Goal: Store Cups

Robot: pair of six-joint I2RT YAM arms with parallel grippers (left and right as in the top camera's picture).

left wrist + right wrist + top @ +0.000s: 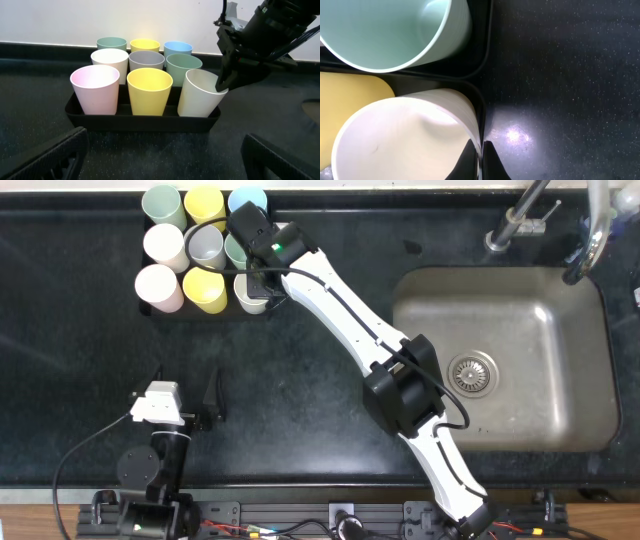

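Observation:
A black tray (145,122) at the back left of the dark counter holds several pastel cups in three rows. The front-right one is a white cup (197,97), which leans outward to the right. My right gripper (222,85) is shut on this white cup's (405,135) rim, one finger inside and one outside, by the tray's corner. From above, the right gripper (262,280) sits over the white cup (250,298). A mint cup (385,30) stands just behind it, a yellow cup (149,91) beside it. My left gripper (165,160) is open and well above the counter, well in front of the tray.
A steel sink (560,300) with a faucet (520,220) takes up the right side of the counter. A pale wall runs just behind the tray. Bare dark counter lies between the tray and my left gripper (188,385).

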